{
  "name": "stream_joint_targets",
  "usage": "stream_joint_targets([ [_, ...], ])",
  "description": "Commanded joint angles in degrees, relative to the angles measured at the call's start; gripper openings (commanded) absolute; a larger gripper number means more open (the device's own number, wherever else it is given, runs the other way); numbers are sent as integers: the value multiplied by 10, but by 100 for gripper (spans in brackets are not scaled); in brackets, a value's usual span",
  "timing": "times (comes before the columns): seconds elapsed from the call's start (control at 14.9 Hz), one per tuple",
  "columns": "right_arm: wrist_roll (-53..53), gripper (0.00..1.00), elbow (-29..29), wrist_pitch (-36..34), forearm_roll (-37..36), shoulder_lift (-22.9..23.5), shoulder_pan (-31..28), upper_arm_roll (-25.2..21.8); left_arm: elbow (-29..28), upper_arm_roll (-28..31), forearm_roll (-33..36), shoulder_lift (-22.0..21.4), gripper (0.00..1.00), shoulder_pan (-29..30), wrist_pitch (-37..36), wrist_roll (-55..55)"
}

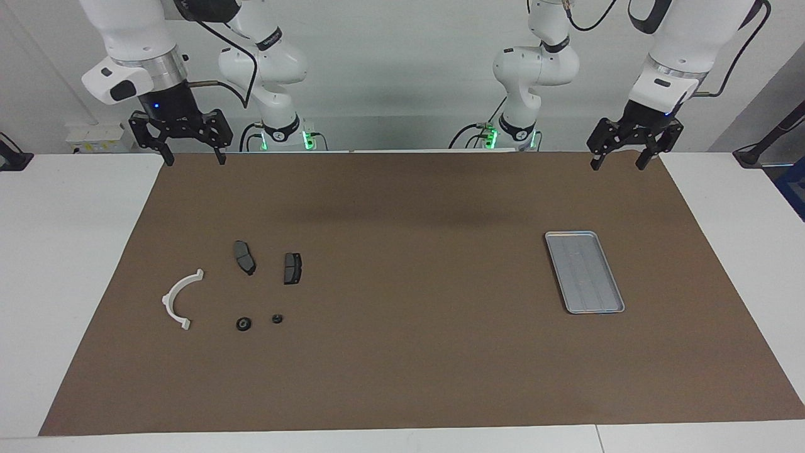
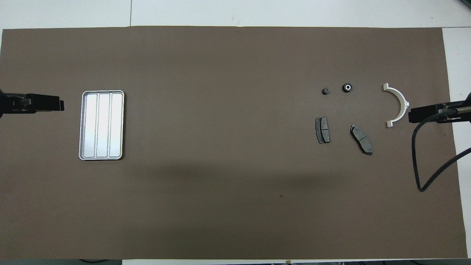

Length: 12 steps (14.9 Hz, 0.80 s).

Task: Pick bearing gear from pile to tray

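From a high camera across the table we looked back at the two robots, whose bases stood along the top of the frame, and took in the whole brown mat (image 1: 402, 352) from well back. Our second camera hung high over the robots' own end and looked steeply down and forward, the mat (image 2: 220, 206) filling nearly all of its frame. We saw the same tray (image 1: 585, 272) (image 2: 101, 125) and scattered pile (image 1: 242, 292) (image 2: 349, 117) in both, mirrored, the views half a turn apart.
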Motion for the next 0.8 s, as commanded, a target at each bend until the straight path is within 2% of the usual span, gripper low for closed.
stream_joint_targets([
  [0.0,7,100,-8,12,2,-5,0,2,-21,2,2,-6,100,-1,79,-7],
  [0.74,-44,100,-9,12,1,-5,0,2,-20,2,1,12,100,2,328,-8],
])
